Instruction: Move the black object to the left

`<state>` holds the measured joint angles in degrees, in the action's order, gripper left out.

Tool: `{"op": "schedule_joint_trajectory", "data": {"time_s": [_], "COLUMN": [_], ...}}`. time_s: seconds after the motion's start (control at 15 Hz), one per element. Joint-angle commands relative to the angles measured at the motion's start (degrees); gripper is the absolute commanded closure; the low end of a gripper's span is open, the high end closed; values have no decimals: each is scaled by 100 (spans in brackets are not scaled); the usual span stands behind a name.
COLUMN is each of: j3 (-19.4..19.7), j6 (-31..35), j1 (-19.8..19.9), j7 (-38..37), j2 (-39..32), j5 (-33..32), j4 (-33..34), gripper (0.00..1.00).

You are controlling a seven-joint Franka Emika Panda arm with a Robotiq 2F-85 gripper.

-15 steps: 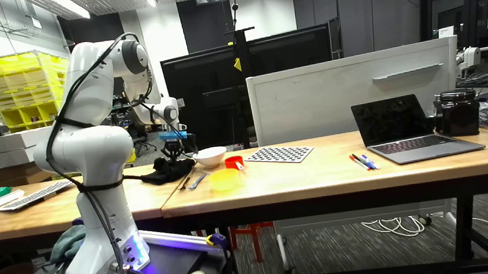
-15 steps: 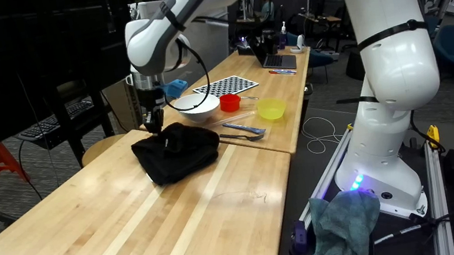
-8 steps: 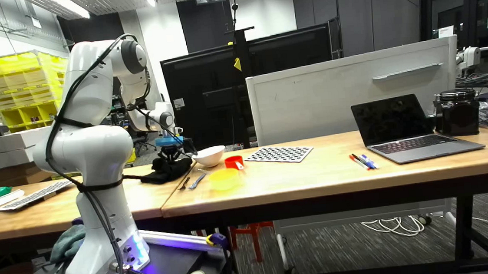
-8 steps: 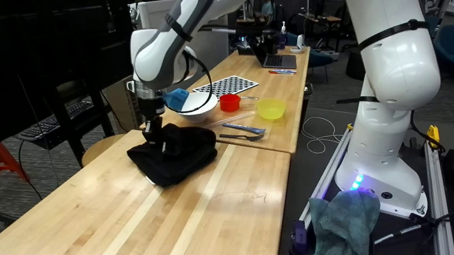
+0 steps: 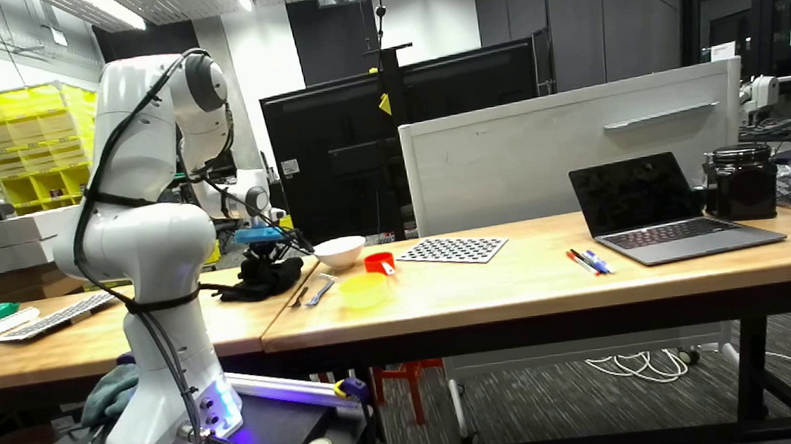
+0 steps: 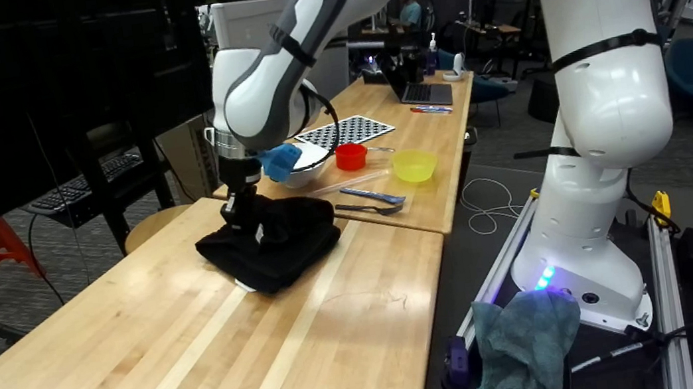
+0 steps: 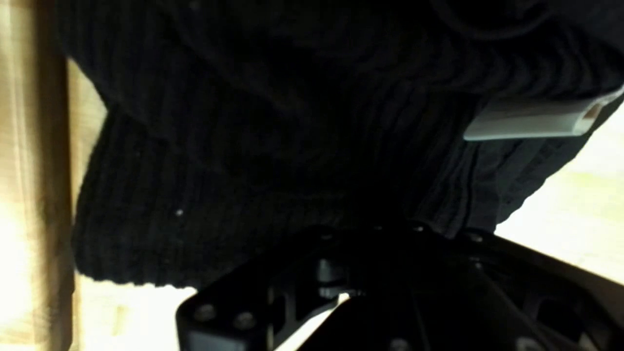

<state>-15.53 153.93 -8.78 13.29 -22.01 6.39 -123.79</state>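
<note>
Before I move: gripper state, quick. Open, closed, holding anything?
Gripper: closed, apparently on a fold of the black cloth; the exact pinch point is lost in the dark fabric.

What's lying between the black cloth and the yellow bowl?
A dark fork, a blue utensil and a clear strip lie between the black cloth and the yellow bowl, as seen in an exterior view.

Black ribbed cloth (image 6: 284, 256), crumpled on tabletop (image 6: 207, 360)

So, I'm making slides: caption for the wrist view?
Ribbed black cloth on a wooden tabletop, pale tag at right, dark jaws along the bottom.
</note>
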Motion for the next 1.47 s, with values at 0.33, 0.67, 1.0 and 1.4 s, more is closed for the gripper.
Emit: {"op": "schedule_joint_trajectory", "data": {"time_s": [0.33, 0.67, 1.0, 1.4], "j3": [-498, -563, -509, -381], "j6": [948, 992, 889, 671], "j1": [-313, -706, -1158, -1649], "j7": [-1001, -1736, -2412, -3046], "j2": [738, 892, 899, 688], "j5": [614, 546, 395, -35], "j4": [-1385, -1545, -1453, -1044], "gripper": [100, 100, 100, 100]}}
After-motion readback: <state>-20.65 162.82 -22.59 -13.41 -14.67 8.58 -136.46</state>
